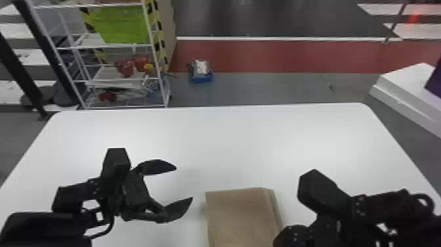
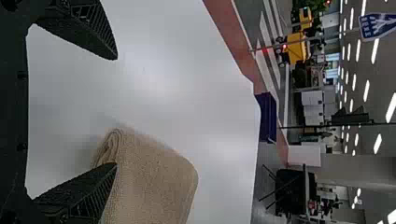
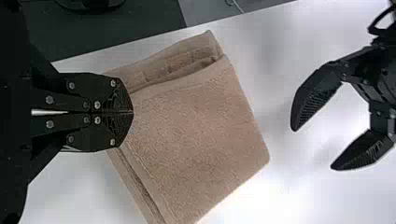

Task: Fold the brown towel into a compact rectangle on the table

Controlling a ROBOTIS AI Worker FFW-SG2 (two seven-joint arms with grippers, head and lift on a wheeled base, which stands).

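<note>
The brown towel lies folded into a thick, layered rectangle near the table's front edge. To its left stands my left gripper, open, with nothing between its fingers. In the left wrist view the left gripper is wide apart, one finger overlapping the edge of the towel. My right gripper is at the towel's right side. From the right wrist view, the right gripper has its fingertips pressed together over the towel, whose stacked layers show along two sides; no cloth is visible between the tips.
The white table extends beyond and around the towel. Past its far edge stand a wire shelf with a green bin and, on the floor, a small blue box. A white platform is at the right.
</note>
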